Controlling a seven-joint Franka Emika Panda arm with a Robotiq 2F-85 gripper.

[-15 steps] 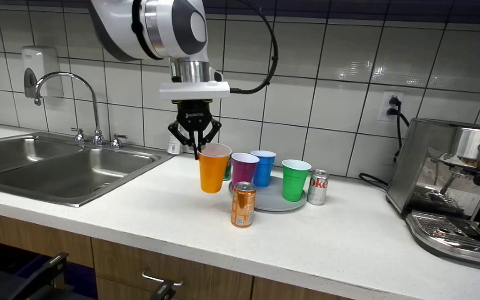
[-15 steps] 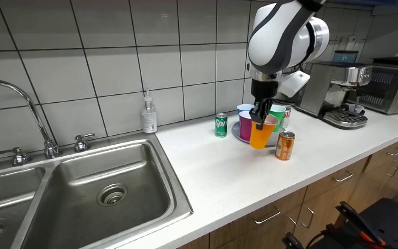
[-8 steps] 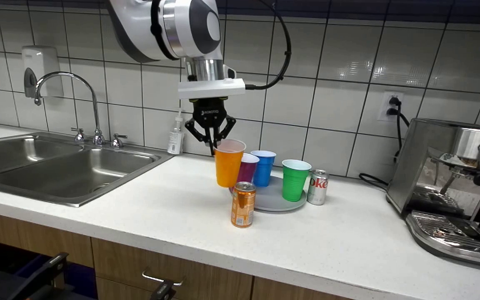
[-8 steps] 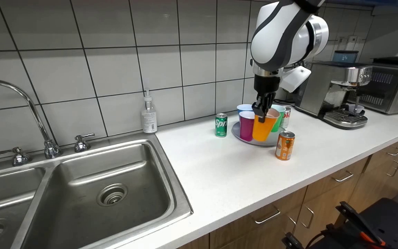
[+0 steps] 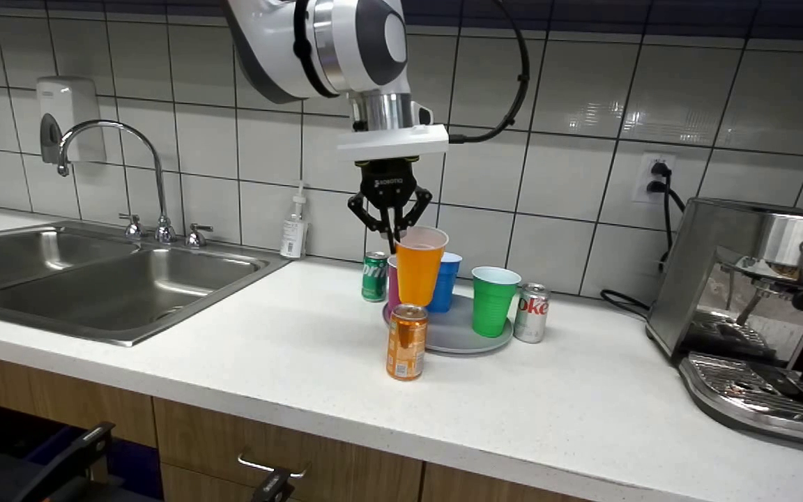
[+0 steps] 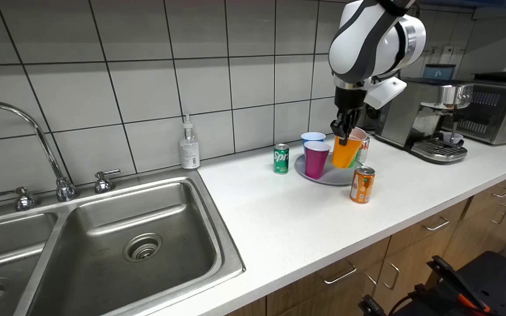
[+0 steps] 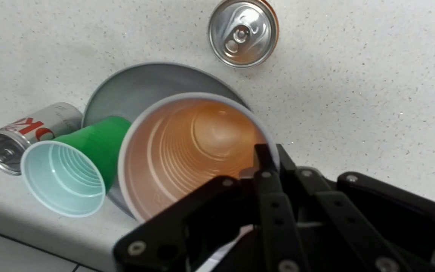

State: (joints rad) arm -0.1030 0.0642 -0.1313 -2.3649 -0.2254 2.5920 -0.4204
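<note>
My gripper [image 7: 275,153] is shut on the rim of an orange cup [image 7: 187,139], one finger inside and one outside its wall. The cup hangs slightly tilted above a grey plate [image 6: 334,179]. On that plate stand a purple cup [image 6: 316,160], a blue cup [image 5: 446,282] and a green cup [image 5: 493,303]. In an exterior view the held cup [image 5: 419,272] partly covers the purple and blue ones; in the wrist view both are hidden. An orange can [image 5: 407,345] stands just in front of the plate.
A silver Coke can [image 5: 532,314] stands beside the plate and a green Sprite can [image 6: 281,159] on its opposite side. A steel sink [image 6: 218,259], soap bottle [image 6: 189,151] and coffee machine [image 5: 743,279] share the white counter [image 5: 269,362]. A tiled wall [image 5: 492,174] rises behind.
The gripper has carried the orange cup toward the coffee machine and somewhat higher, from beside the plate to above it. The other cups and the cans stay put.
</note>
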